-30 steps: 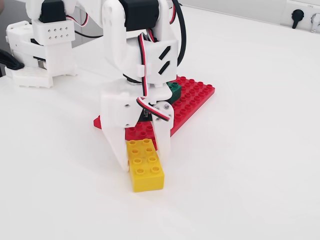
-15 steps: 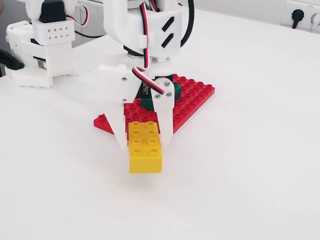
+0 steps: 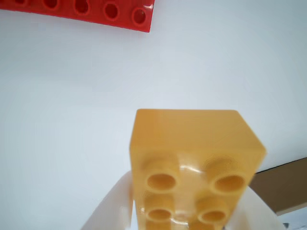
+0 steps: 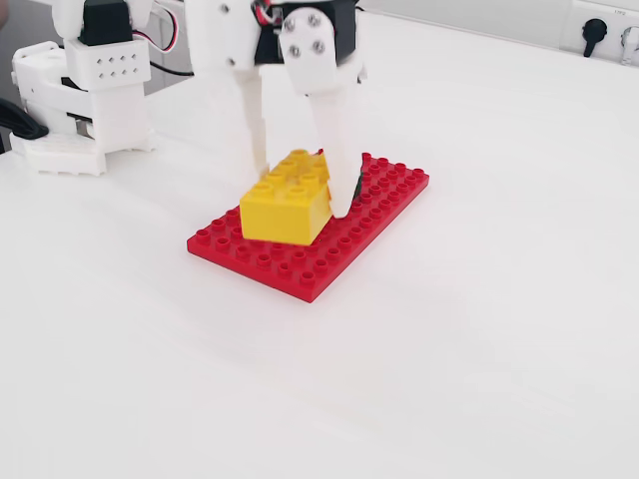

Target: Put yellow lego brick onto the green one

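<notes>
The gripper (image 4: 300, 190) holds the yellow lego brick (image 4: 288, 204) between its two white fingers (image 4: 334, 150). One finger is on each long side of the brick, and they squeeze it tight. In the fixed view the brick is up in the air, above the flat red plate (image 4: 329, 254). It looks a bit blurry there. Its bumps face up and its short end points toward the front left of the picture.

The red plate lies flat on the white table (image 4: 479, 329). It has many small round bumps on it. The brick and the fingers cover the middle of the plate, so only a small bit of the green one can be seen, beside the right finger in the fixed view.

In the wrist view the yellow lego brick (image 3: 192, 158) fills the lower middle of the picture. Four of its round bumps show near the bottom. The white fingers (image 3: 112, 206) peek out on both sides of it. A corner of the red plate (image 3: 110, 12) shows at the top left, well apart from the brick in this picture. The rest is white table (image 3: 67, 105), with something brown at the lower right.

The white base of the arm (image 4: 80, 90) stands at the top left of the fixed view, behind the plate
</notes>
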Motion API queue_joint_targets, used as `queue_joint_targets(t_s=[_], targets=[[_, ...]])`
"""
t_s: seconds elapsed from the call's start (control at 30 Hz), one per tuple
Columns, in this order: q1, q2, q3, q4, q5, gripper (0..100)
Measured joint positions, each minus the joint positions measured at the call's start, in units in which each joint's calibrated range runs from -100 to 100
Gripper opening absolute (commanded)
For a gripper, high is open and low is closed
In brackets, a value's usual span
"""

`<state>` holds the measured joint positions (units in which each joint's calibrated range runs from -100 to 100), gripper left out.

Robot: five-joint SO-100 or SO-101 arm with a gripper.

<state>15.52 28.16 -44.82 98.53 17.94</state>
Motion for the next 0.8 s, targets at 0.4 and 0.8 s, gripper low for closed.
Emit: queue_joint_targets(t_s=[0.4, 0.8], targets=[[-7.4, -21.4, 25.9, 0.0, -8.2, 15], [-11.6, -48.8, 57.2, -10.9, -14.2, 15]])
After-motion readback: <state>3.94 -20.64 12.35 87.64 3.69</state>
